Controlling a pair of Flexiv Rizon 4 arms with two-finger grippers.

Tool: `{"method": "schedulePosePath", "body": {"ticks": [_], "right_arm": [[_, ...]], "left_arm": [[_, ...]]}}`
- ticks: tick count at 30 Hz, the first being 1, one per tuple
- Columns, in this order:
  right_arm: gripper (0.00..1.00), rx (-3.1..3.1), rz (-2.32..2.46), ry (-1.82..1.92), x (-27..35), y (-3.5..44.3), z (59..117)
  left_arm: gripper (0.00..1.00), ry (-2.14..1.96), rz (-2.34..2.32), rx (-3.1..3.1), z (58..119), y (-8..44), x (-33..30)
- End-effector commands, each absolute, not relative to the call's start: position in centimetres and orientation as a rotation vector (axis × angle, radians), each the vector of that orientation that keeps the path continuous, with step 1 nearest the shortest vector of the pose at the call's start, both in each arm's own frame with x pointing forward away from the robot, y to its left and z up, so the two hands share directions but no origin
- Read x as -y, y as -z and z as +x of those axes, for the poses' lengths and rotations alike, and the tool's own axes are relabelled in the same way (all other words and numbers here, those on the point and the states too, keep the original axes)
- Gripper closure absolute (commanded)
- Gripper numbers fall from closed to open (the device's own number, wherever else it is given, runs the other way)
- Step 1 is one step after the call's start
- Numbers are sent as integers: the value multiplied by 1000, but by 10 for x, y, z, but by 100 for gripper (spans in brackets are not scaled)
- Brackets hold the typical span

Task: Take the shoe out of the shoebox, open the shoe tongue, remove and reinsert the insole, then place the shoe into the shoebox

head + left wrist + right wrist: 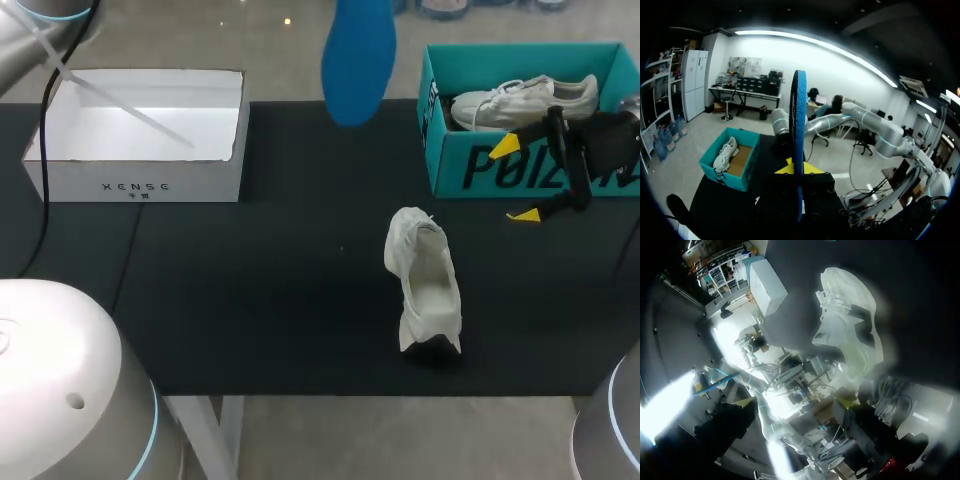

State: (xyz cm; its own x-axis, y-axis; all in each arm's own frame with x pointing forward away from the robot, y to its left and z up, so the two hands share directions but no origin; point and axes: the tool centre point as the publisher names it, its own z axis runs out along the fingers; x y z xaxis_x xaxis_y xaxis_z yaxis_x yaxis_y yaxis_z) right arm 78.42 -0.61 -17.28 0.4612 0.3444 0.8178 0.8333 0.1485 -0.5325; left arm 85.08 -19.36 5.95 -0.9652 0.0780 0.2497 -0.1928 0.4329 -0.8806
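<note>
In the head view the shoe (pixel 425 282) rests on the black bench (pixel 250 300), well apart from the teal shoebox (pixel 445 165), with its opening turned up, we think so that the inside can be reached. Its long axis runs from the far side toward us, a little slanted; which end is the toe we cannot tell. The blue insole (pixel 358 55) hangs high above the bench, its long axis nearly vertical, so it seems to be out of the shoe and waiting to go back in. The right gripper (pixel 515 182) is just before the shoebox front with its fingers apart and nothing between them. A second shoe (pixel 520 100) lies in the shoebox, and a white box (pixel 140 185) stands at the left. In the left wrist view the left gripper (pixel 797 172) is clamped on the insole (pixel 799 125), seen edge-on and upright. In the right wrist view the shoe (pixel 850 325) lies ahead of the spread fingers, untouched.
</note>
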Motion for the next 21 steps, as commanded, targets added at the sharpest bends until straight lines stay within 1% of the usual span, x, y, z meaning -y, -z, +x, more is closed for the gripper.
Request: {"method": "schedulePosePath", "body": {"ticks": [1, 10, 21], "right_arm": [[0, 1124, -1420, 512, -2, 162, 785], [0, 1158, -1379, 733, -30, 138, 790], [0, 1176, -1305, 773, -70, 112, 819]], "left_arm": [[100, -1544, 98, 2436, 851, -60, 193], [100, -1544, 98, 2436, 851, -60, 193], [100, -1544, 98, 2436, 851, -60, 193]]}}
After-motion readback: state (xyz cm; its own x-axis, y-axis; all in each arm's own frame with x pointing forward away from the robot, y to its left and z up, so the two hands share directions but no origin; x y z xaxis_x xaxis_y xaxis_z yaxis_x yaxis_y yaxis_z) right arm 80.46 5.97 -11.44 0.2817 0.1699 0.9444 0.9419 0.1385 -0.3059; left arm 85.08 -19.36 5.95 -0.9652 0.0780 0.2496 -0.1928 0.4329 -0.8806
